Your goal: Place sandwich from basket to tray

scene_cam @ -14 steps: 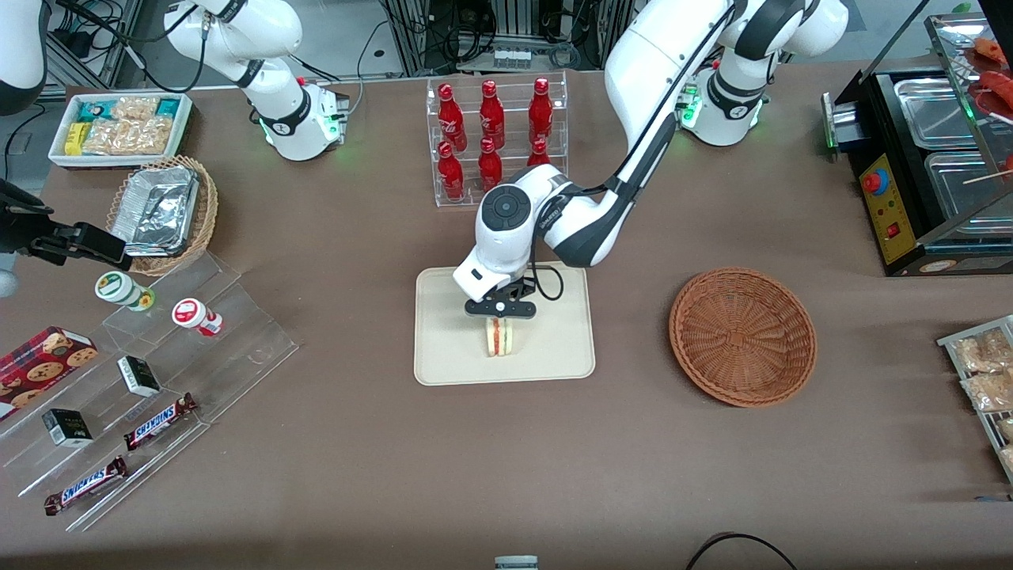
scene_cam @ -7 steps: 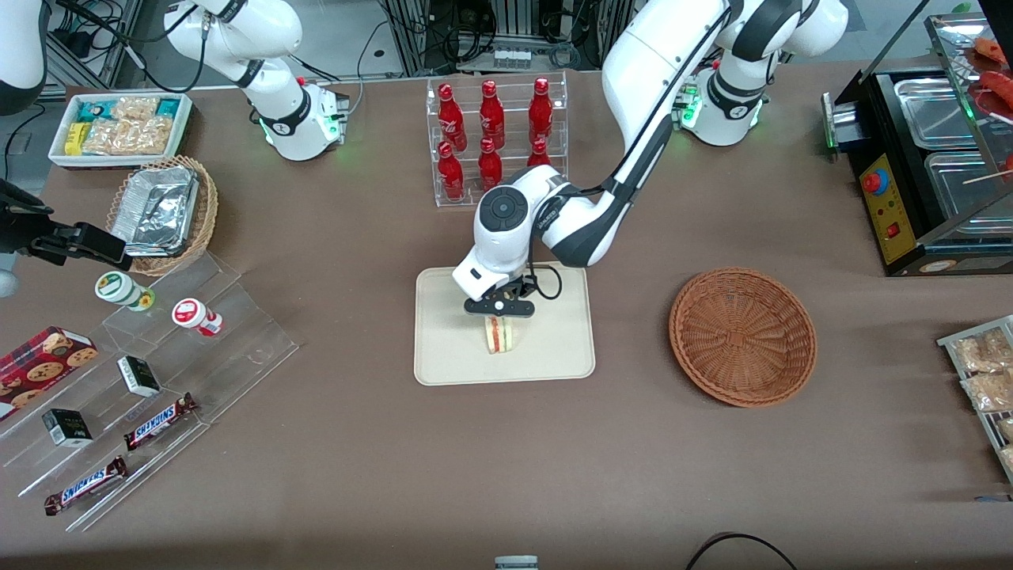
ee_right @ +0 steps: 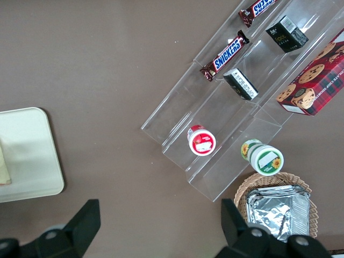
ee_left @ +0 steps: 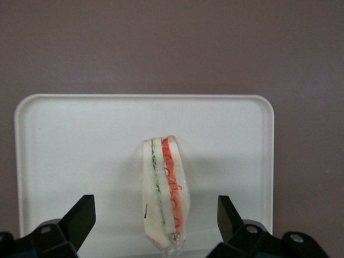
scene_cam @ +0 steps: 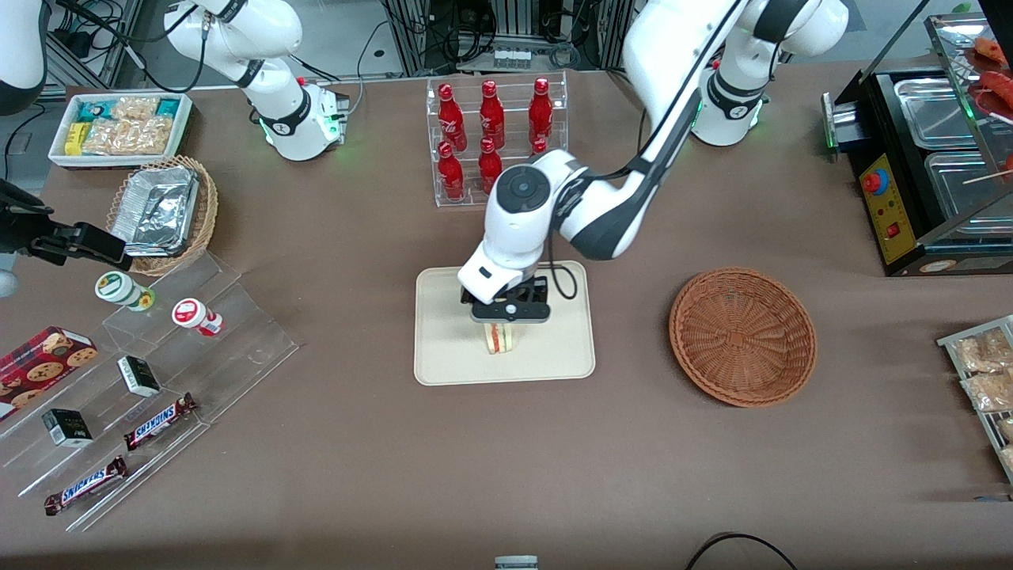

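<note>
We see the jaws of the left arm's gripper (ee_left: 156,217) spread wide apart, one black finger (ee_left: 80,217) on each flank of the sandwich (ee_left: 164,193) and neither touching it; clear cream surface shows between each fingertip and the bread. In the front view the gripper (scene_cam: 508,315) hangs directly above the sandwich (scene_cam: 498,338), its black body covering the wedge's upper end. We find the sandwich standing on its edge on the tray (scene_cam: 443,348), near the tray's middle, its cut face showing a green layer beside a red-orange one between pale bread slices. The tray (ee_left: 80,140) lies flat on the brown table (scene_cam: 506,451). Toward the working arm's end of the table, well apart from the tray, we see the basket (scene_cam: 742,336), reddish-brown and woven, with nothing in it. Farther from the front camera than the tray stands a clear rack of red bottles (scene_cam: 492,134), partly covered by the arm. Toward the parked arm's end we note a tan wicker basket holding foil trays (scene_cam: 158,212), a white bin of snack packets (scene_cam: 123,127), and a clear stepped stand (scene_cam: 158,380) bearing two small jars, chocolate bars and small dark boxes.
</note>
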